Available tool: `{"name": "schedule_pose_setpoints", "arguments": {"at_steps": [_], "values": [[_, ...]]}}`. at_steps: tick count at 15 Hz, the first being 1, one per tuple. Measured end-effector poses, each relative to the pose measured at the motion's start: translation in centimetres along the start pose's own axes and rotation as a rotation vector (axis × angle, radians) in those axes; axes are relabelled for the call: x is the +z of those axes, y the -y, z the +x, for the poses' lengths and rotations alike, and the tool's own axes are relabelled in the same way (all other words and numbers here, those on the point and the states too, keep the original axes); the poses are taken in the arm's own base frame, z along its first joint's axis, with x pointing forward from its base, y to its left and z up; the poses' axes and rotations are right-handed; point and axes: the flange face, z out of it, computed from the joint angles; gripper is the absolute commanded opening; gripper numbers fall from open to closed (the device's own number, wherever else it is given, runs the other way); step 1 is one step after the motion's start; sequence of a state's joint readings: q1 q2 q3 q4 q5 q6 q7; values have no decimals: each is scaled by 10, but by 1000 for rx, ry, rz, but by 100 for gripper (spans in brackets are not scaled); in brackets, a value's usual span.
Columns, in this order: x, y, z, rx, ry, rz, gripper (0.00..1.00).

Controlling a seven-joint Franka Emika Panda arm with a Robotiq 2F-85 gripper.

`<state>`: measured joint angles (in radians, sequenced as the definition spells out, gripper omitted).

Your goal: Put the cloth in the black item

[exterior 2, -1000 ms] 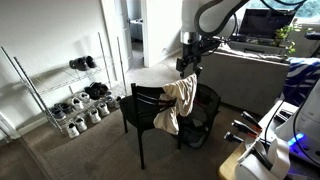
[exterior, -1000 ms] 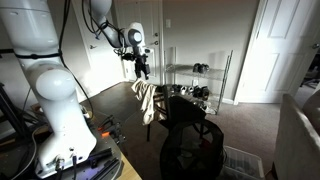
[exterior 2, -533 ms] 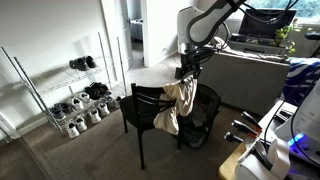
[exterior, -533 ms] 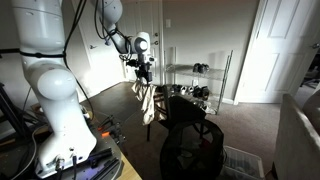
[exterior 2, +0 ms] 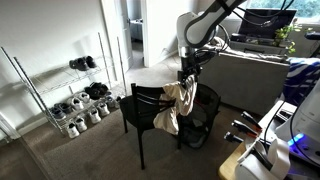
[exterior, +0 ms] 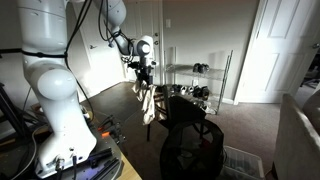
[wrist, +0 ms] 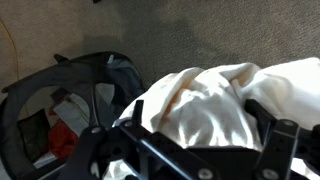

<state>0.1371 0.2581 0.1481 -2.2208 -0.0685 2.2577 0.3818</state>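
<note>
Over the chair [exterior 2: 146, 103], fingers [wrist: 278, 132] apart astride the cloth [wrist: 215, 100]; black item [wrist: 45, 78], wide-rimmed, just beside.

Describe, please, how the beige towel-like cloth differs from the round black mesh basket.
The beige towel-like cloth is pale and limp; the round black mesh basket is dark and keeps its shape. The cloth hangs over the dark chair, the basket stands on the carpet. They are close together.
</note>
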Motion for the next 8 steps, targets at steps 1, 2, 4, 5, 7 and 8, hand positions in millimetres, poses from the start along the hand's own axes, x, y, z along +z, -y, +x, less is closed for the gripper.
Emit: {"name": "schedule_pose_setpoints", "arguments": {"at_steps": [1, 2, 4, 5, 7, 8], "values": [[-1, 0, 1, -5, -11, 5, 100], [-2, 0, 2, -16, -24, 10, 100], [-2, 0, 1, -48, -45, 17, 73], [-2, 1, 1, -65, -58, 21, 67], [-3, 2, -2, -93, -82, 27, 53], [-4, 3, -3, -101, -91, 29, 46]]}}
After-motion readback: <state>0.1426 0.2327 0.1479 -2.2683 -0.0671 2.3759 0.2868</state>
